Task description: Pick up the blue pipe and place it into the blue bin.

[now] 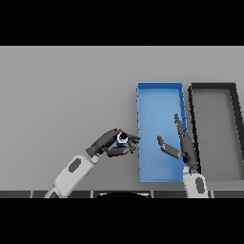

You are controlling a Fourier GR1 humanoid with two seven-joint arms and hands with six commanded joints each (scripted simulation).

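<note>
Nearest, the right hand [183, 145] rises from the lower edge over the blue bin's right wall, fingers straight and spread, holding nothing. Just left of it, the left hand [114, 143] has its fingers and thumb curled round the blue pipe [122, 138], a small piece showing a pale open end, right at the bin's left wall (whether it has crossed the rim I cannot tell). So the pick-up looks done; what is left, by my reading, is carrying the pipe over the wall and letting go. Beyond the hands, the blue bin [157, 102] stretches toward the far side, and a black bin [213, 86] sits beside it on the right. Count: one pipe, two bins, two hands, all on one grey tabletop [62, 90].
</note>
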